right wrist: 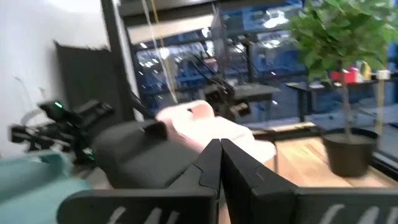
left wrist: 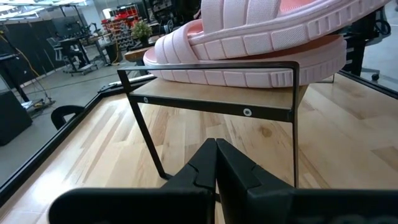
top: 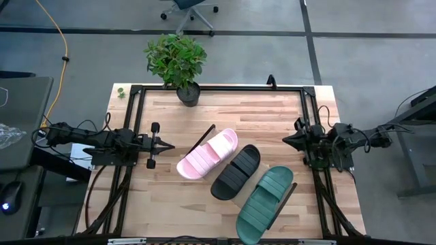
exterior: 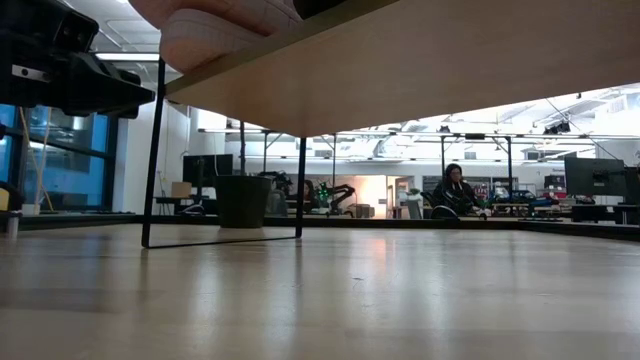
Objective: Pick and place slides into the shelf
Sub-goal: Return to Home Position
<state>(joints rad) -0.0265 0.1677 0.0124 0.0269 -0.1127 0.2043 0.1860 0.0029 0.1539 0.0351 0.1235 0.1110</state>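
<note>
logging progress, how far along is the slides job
Done: pink slide, black slide and green slide all lie in a row on the shelf. In hand: nothing; left gripper and right gripper are shut, empty, off to the sides. Remaining: no slide to place, probably just the return home.

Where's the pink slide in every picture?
High view: the pink slide lies mid-table, left of the black slide.
Low view: upper left corner, seen from underneath.
Left wrist view: on the shelf, just beyond the left end effector.
Right wrist view: mid-picture, past the right end effector and the black slide.
Shared landmark: the shelf under it shows in the high, low and left wrist views.
</note>
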